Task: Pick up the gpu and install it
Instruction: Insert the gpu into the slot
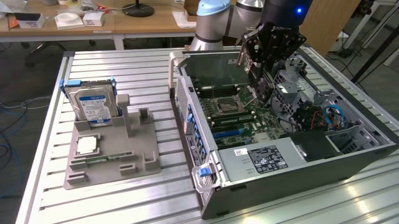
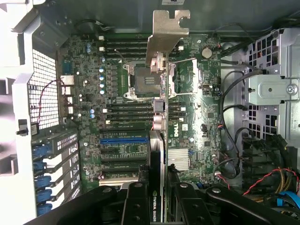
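The black two-fingered gripper (image 1: 267, 65) on the blue-and-grey arm is clamped on the gpu (image 1: 262, 90), a thin, flat black card. It holds the card on edge above the open interior of the black and grey metal computer case (image 1: 283, 165), which lies on its side. In the wrist view the gripper (image 2: 161, 194) has one matte black finger (image 2: 135, 201) on each face of the gpu (image 2: 157, 157). The card is seen along its narrow upper edge, which carries white lettering. Its bare silver end bracket (image 2: 167, 40) is stamped sheet metal with a bent, notched tab, and it sits at the end of the card away from the fingers.

Below the card lies the dark green motherboard (image 2: 197, 93), densely studded with small components. On it are a square metal processor socket (image 2: 139, 82), rows of long black slots, one bright blue slot (image 2: 124, 139) and a finned silver heat sink (image 2: 179, 159). The card hangs over the board, apart from it.

On the exterior view's left, well apart from the case, a grey moulded plastic holder (image 1: 115, 161) rests on the ribbed aluminium table (image 1: 124, 70). It carries an upright silver hard drive with a blue-white label (image 1: 93, 106), a slim green memory stick (image 1: 106, 158) standing on its long edge, and a square silver processor chip (image 1: 87, 144).
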Controlling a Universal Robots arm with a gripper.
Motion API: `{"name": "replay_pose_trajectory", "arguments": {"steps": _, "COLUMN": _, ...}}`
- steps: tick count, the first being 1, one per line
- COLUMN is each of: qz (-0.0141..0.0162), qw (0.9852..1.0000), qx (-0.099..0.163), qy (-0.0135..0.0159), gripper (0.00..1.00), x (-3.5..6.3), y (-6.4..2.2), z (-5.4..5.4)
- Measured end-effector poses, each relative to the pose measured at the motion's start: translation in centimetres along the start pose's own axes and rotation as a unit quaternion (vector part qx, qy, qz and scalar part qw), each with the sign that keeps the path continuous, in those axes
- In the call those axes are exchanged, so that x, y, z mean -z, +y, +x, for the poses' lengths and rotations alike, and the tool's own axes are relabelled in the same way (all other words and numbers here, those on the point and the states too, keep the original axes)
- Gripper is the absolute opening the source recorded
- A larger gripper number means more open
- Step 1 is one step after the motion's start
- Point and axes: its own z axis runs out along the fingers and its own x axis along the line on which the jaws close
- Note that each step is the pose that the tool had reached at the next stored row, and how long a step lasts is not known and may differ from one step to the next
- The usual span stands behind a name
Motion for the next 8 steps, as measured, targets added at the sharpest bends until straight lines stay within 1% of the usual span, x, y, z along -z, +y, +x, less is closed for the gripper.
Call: {"name": "replay_pose_trajectory", "arguments": {"steps": 8, "qz": 0.0001, "qw": 1.0, "qx": 0.0, "qy": 0.0, "gripper": 0.26, "x": -0.02, "y": 0.0, "z": 0.0}}
